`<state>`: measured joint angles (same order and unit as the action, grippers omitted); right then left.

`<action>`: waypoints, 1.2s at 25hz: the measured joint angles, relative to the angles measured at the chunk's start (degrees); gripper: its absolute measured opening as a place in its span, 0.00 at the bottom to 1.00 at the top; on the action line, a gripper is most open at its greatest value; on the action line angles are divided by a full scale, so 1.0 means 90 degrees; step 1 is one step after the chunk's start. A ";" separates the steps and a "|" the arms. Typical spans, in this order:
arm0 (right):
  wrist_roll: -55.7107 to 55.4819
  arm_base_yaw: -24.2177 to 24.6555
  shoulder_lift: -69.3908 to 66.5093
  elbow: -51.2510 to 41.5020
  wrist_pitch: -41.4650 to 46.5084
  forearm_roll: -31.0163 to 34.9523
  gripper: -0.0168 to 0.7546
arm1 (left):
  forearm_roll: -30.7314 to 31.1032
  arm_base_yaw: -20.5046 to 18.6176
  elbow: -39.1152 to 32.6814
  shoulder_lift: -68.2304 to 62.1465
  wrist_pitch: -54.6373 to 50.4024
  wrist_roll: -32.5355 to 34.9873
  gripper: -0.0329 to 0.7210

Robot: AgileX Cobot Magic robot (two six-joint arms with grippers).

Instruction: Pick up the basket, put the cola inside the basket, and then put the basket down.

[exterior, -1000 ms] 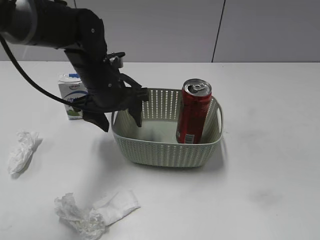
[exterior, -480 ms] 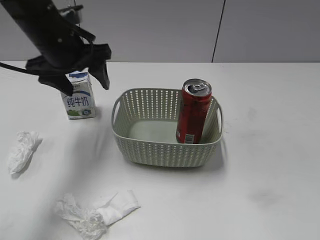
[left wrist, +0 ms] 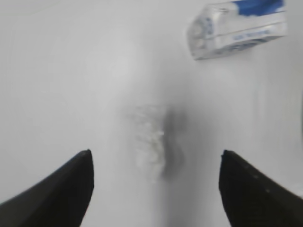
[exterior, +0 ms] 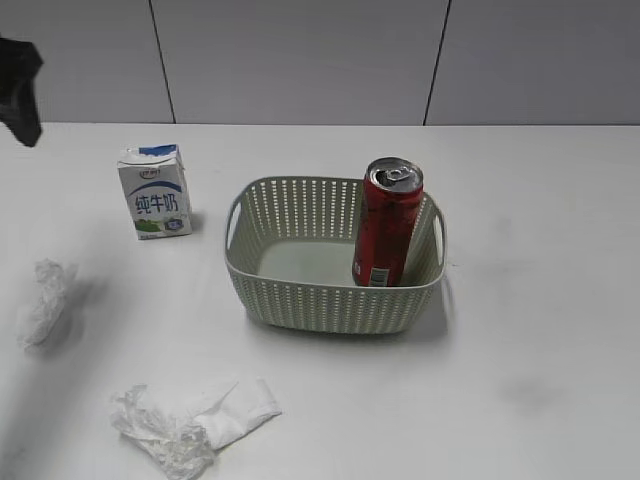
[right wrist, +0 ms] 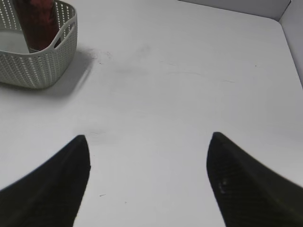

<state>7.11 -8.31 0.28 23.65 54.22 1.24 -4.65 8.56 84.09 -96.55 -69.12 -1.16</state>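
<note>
The pale green basket (exterior: 330,295) stands on the white table at the middle. The red cola can (exterior: 387,225) stands upright inside it at its right end. Both also show in the right wrist view, the basket (right wrist: 40,64) and the can (right wrist: 35,21) at the top left. My left gripper (left wrist: 154,156) is open and empty, high above the table over a crumpled tissue (left wrist: 149,142); only a dark part of it shows at the exterior view's left edge (exterior: 20,85). My right gripper (right wrist: 149,142) is open and empty over bare table, right of the basket.
A white-and-blue milk carton (exterior: 155,192) stands left of the basket and shows blurred in the left wrist view (left wrist: 236,28). A crumpled tissue (exterior: 42,300) lies at the left, another (exterior: 190,420) at the front left.
My left arm has moved away from the basket's left rim, risen and swung away left, almost out of the exterior view. The basket and can have stayed put.
</note>
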 joint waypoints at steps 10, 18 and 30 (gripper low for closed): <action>0.0005 0.0000 0.0000 0.0000 0.0000 -0.0013 0.78 | 0.0395 -0.0309 -0.0516 0.1571 -0.0050 0.0129 0.84; -0.0209 -0.0209 0.0000 0.0000 0.0000 0.0179 0.78 | -0.0176 -0.0309 -0.2261 0.3577 -0.0071 0.0381 0.82; -0.0241 -0.0391 0.0000 0.0000 0.0000 0.0198 0.78 | -0.0468 -0.0309 -0.4394 0.6902 -0.0010 0.0404 0.81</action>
<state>4.94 -11.84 0.28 23.65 54.22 3.02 -8.86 5.78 44.55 -34.43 -69.21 2.48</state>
